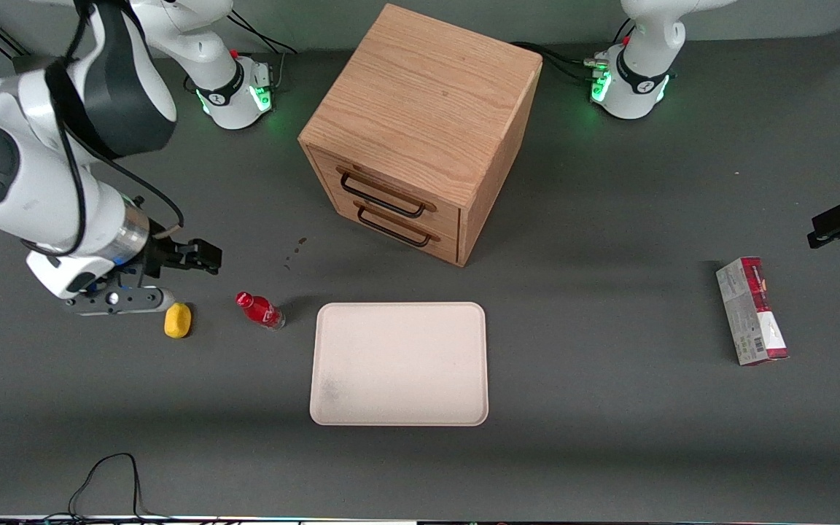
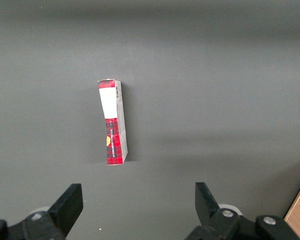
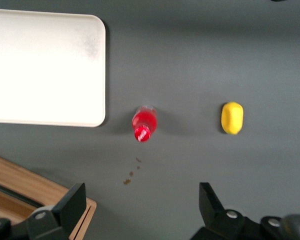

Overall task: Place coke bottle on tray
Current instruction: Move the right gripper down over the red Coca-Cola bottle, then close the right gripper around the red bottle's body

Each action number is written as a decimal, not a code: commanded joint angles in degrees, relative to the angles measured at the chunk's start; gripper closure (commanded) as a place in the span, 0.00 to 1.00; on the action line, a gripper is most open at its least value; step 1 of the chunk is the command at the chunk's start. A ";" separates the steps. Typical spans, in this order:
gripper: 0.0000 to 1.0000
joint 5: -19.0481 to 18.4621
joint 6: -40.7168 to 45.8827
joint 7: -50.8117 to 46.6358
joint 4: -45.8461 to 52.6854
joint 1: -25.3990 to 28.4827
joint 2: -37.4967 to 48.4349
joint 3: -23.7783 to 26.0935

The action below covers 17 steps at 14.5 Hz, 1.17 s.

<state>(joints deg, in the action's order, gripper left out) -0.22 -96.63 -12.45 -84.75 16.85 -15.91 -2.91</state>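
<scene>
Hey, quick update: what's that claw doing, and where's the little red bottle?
Gripper open, empty, above the table near the yellow lump. Coke bottle upright on the table, beside the tray, not on it. Nothing between them.

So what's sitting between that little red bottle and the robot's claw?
Nothing lies between the coke bottle and the open gripper, which hangs above the table; the front view shows it.
</scene>
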 commanded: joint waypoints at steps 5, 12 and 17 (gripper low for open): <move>0.00 2.76 -15.40 -0.82 -14.80 0.37 0.97 -0.25; 0.00 2.68 -31.85 -0.64 -26.51 1.69 1.06 -0.43; 0.00 2.24 -34.94 -0.47 -26.87 1.52 -0.78 -0.69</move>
<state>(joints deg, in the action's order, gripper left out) 1.58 -129.98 -12.46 -110.95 17.94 -16.74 -3.17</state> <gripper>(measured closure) 0.000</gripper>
